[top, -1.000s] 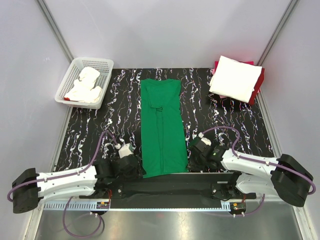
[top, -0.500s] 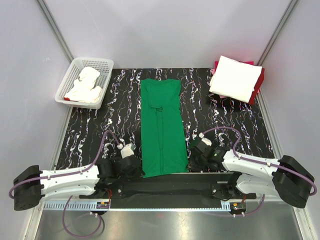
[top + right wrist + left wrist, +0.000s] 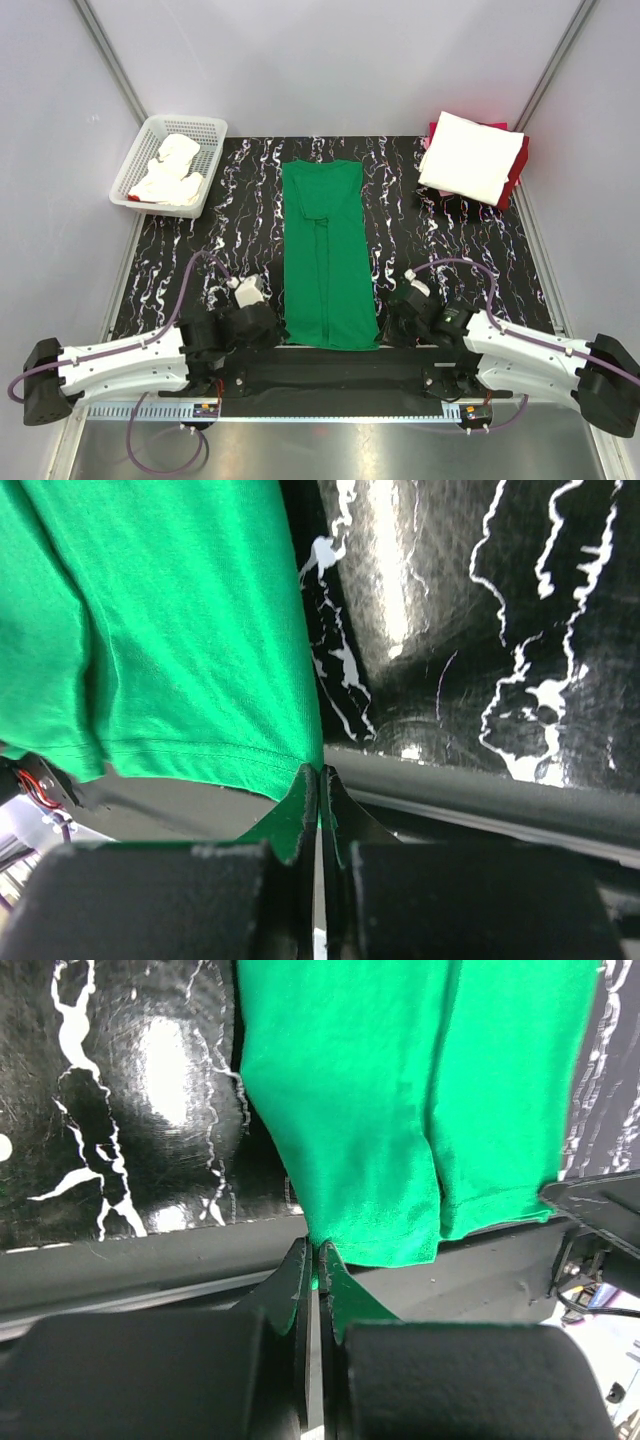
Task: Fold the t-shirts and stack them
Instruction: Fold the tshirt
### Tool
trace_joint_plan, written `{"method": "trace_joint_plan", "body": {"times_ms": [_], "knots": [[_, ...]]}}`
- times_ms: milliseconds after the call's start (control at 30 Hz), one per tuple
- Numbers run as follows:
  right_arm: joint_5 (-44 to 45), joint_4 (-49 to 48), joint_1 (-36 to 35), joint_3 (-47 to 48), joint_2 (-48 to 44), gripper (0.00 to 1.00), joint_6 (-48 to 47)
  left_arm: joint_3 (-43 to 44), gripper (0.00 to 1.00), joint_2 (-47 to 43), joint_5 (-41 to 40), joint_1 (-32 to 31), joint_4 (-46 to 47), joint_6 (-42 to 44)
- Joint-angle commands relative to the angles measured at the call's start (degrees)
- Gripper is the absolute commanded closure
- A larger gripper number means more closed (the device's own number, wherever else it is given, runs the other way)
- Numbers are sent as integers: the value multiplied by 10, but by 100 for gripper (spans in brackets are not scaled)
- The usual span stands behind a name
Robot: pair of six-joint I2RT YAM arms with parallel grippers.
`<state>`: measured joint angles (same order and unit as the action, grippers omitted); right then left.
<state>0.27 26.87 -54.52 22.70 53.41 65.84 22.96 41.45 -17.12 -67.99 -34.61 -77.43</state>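
A bright green t-shirt [image 3: 325, 250], folded into a long strip, lies down the middle of the table, its near hem reaching over the front edge. My left gripper [image 3: 281, 336] is shut on the hem's left corner; in the left wrist view the left gripper [image 3: 318, 1260] pinches the green t-shirt [image 3: 400, 1110]. My right gripper [image 3: 386, 335] is shut on the right corner; the right wrist view has the right gripper [image 3: 320, 780] clamped on the green t-shirt [image 3: 170, 640]. At the back right a folded white t-shirt [image 3: 470, 155] lies on a red t-shirt [image 3: 517, 180].
A white mesh basket [image 3: 150, 132] at the back left holds crumpled white cloth [image 3: 172, 170]. The black marbled table [image 3: 440, 250] ends in a dark rail [image 3: 330, 375] along the front. Grey walls stand on three sides.
My left gripper has shut on the left hem corner. Both arms rose a little, the green shirt's hem still over the table's front.
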Motion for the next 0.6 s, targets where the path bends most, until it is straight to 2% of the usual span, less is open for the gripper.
{"method": "trace_joint_plan", "body": {"times_ms": [0, 67, 100, 200, 300, 400, 433, 567], "knots": [[-10, 39, -8, 41, -11, 100, -1, 59, 100, 2, -37, -3, -47, 12], [-5, 62, -8, 82, -18, 100, -11, 95, 100, 4, -48, -2, -68, 23], [23, 89, -9, 98, -19, 100, -17, 109, 100, 8, -57, -2, -90, 30], [67, 129, -8, 164, -14, 100, -35, 156, 95, 20, -84, 1, -122, 51], [99, 156, -3, 243, 12, 100, -69, 194, 93, 42, -84, 30, -129, 94], [112, 175, 23, 289, 56, 100, -110, 226, 93, 64, -56, 86, -116, 156], [112, 177, 36, 314, 77, 100, -122, 232, 92, 72, -46, 123, -114, 173], [69, 146, 134, 357, 121, 100, -201, 276, 92, 125, 18, 212, -81, 249]]}}
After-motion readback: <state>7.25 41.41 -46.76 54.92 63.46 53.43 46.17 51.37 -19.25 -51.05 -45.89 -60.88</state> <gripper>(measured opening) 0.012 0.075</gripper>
